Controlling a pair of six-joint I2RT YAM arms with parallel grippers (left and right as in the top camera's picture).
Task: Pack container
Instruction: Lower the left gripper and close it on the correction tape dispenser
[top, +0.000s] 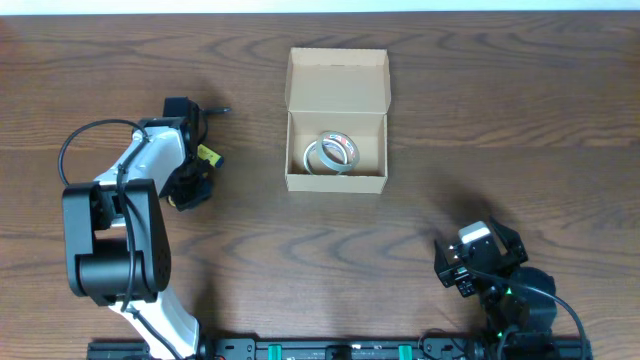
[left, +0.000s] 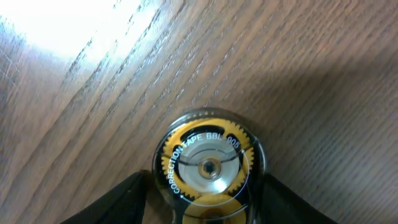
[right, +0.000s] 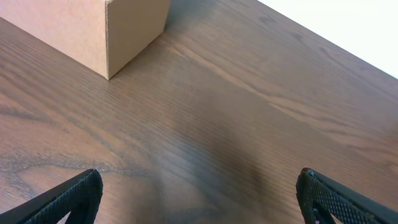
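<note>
The container (top: 336, 182) is a light-tan cardboard box standing open at the table's middle, with its flap lid (top: 337, 80) raised at the back. Two tape rolls (top: 332, 153) lie inside it. In the left wrist view a clear correction tape dispenser (left: 208, 165) with yellow gears lies low over the wood between my left gripper's (left: 205, 211) black fingers, which close in on both its sides. In the overhead view the left gripper (top: 190, 192) is well left of the box. My right gripper (right: 199, 193) is open and empty, and a corner of the box (right: 134, 31) shows ahead of it.
The right arm (top: 480, 260) sits near the front edge at the right. The left arm's base (top: 240, 349) stands at the front left. Bare wood lies between the box and both arms.
</note>
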